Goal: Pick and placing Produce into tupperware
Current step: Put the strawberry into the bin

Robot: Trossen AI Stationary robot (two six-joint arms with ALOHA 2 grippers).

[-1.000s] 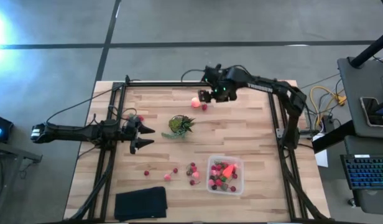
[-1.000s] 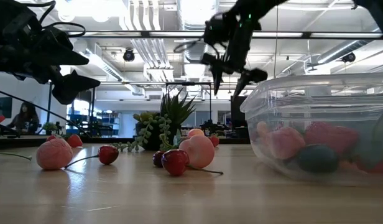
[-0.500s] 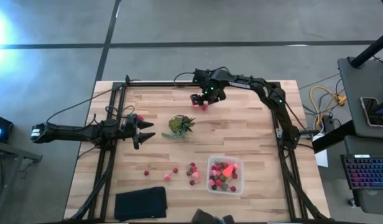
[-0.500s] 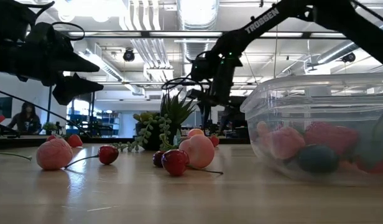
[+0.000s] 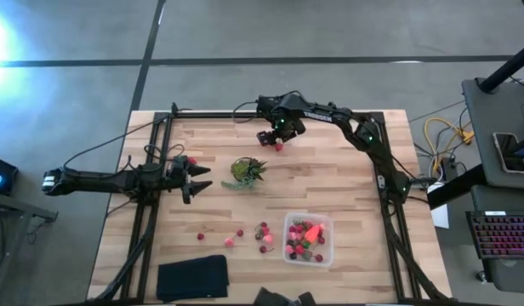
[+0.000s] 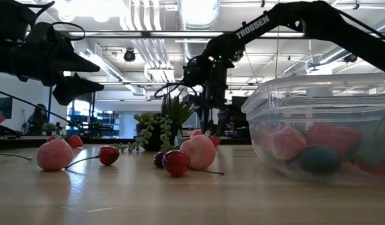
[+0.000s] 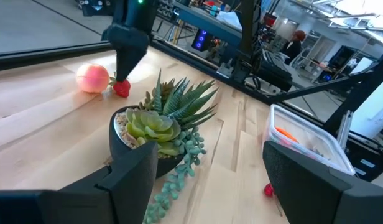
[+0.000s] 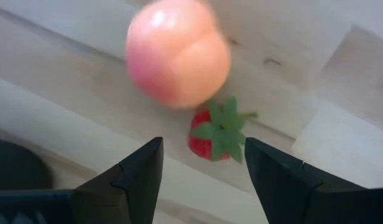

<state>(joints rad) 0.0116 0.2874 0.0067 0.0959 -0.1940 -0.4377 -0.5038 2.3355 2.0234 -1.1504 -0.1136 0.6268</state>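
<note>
We used the green succulent plant (image 5: 245, 171) as our reference. To its left, the left gripper (image 5: 199, 180) waited with fingers spread wide, holding nothing. Behind the plant, the right gripper (image 5: 273, 136) stood low over a peach (image 8: 178, 52), round and pink-orange with a shallow crease, and a red strawberry (image 8: 216, 135) with a green calyx touching it; its fingers were apart, clasping neither. Right of the plant and nearer the front edge, the clear tupperware (image 5: 309, 239) held red and orange pieces.

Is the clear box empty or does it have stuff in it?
Partly filled: the tupperware holds red and pink produce and has no lid on.
</note>
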